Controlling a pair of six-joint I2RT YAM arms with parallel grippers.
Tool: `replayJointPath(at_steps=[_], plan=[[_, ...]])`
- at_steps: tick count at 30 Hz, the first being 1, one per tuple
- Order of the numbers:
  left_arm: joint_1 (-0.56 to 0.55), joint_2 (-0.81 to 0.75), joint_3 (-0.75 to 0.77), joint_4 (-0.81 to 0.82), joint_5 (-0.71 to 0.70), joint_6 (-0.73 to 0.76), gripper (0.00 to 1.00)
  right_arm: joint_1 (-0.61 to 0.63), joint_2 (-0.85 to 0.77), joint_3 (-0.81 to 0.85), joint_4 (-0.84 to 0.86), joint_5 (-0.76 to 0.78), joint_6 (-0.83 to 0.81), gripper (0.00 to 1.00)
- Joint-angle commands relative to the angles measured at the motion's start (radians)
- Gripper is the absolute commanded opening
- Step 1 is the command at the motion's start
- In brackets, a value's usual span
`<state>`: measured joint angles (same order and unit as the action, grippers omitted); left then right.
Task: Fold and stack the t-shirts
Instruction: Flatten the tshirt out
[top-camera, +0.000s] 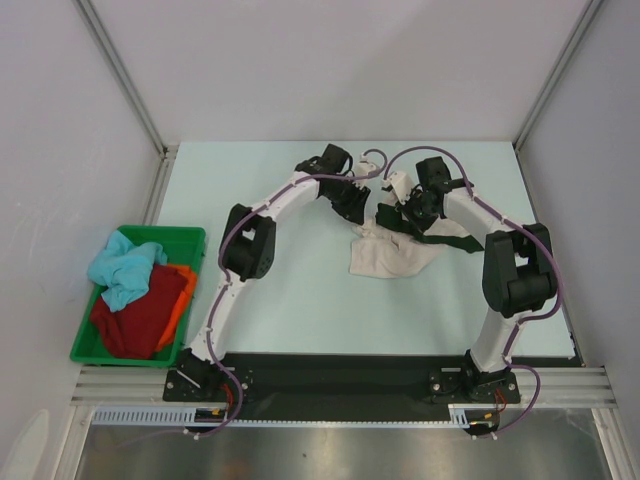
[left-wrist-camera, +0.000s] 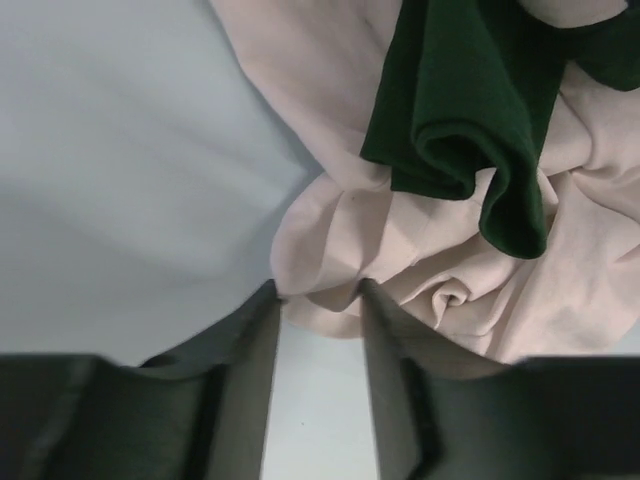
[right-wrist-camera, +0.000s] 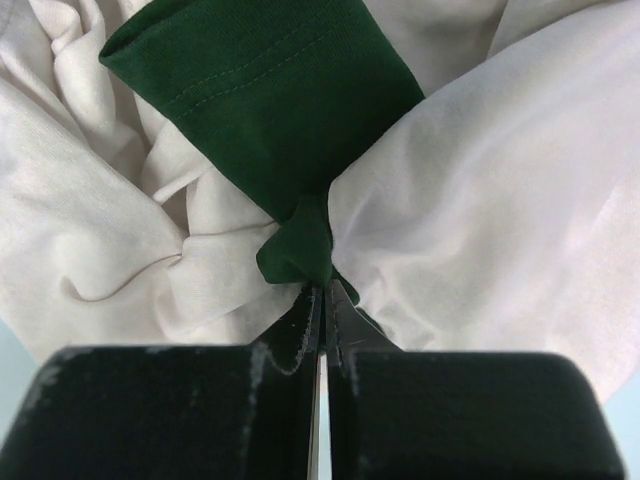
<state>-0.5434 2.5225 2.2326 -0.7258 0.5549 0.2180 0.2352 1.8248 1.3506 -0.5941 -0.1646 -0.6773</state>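
Top external view: a cream t-shirt (top-camera: 385, 258) is seen crumpled on the pale table (top-camera: 290, 310), right of centre and towards the far side, with a dark green t-shirt (top-camera: 448, 238) draped over its far right part. Both arms are bent inward above this heap. In the left wrist view the left gripper (left-wrist-camera: 318, 290) is shown with its jaws partly apart, and the near edge of the cream cloth is met right at its tips; whether that edge is pinched cannot be told. In the right wrist view the right gripper (right-wrist-camera: 322, 292) is shown closed tight. A small fold of the dark green t-shirt is pinched between its tips, with cream cloth bunched on both sides. Just left of the table a green bin (top-camera: 150, 232) is found, in which a light blue t-shirt (top-camera: 125, 265), a dark red t-shirt (top-camera: 135, 320) and an orange t-shirt (top-camera: 182, 290) are piled
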Motion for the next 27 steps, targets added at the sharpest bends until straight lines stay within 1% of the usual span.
replayJointPath(at_steps=[1, 2, 3, 4, 5, 11, 14, 15, 17, 20, 24, 27], plan=[[-0.006, 0.015, 0.053, 0.034, 0.048, 0.023, 0.40, -0.004, -0.052, 0.025, -0.001, 0.014, -0.007, 0.00], [-0.006, 0.012, 0.053, 0.032, 0.048, 0.026, 0.34, -0.007, -0.055, 0.024, 0.000, 0.014, -0.005, 0.00], [-0.006, 0.007, 0.052, 0.025, 0.046, 0.032, 0.12, -0.007, -0.056, 0.025, 0.002, 0.014, -0.001, 0.00], [-0.004, 0.002, 0.044, 0.023, 0.037, 0.034, 0.02, -0.004, -0.056, 0.027, 0.007, 0.014, 0.002, 0.00], [0.000, -0.010, 0.038, 0.022, 0.028, 0.038, 0.00, -0.005, -0.056, 0.027, 0.011, 0.016, 0.004, 0.00], [0.043, -0.088, -0.022, -0.030, 0.031, 0.083, 0.01, -0.011, -0.073, 0.031, 0.031, 0.027, 0.013, 0.00], [0.078, -0.215, -0.102, -0.046, 0.033, 0.103, 0.00, -0.031, -0.099, 0.070, 0.042, 0.036, 0.019, 0.00], [0.088, -0.291, -0.126, -0.046, 0.017, 0.110, 0.00, -0.048, -0.105, 0.087, 0.034, 0.030, 0.024, 0.00], [0.098, -0.355, -0.183, -0.061, -0.004, 0.142, 0.00, -0.065, -0.122, 0.131, 0.036, 0.017, 0.039, 0.00], [0.103, -0.467, -0.209, -0.099, -0.038, 0.190, 0.00, -0.080, -0.169, 0.159, 0.037, -0.009, 0.033, 0.00], [0.111, -0.594, -0.226, -0.130, -0.082, 0.213, 0.00, -0.080, -0.251, 0.195, 0.062, 0.008, 0.035, 0.00], [0.111, -0.695, -0.240, -0.156, -0.125, 0.247, 0.01, -0.080, -0.326, 0.229, 0.045, 0.014, 0.054, 0.00]])
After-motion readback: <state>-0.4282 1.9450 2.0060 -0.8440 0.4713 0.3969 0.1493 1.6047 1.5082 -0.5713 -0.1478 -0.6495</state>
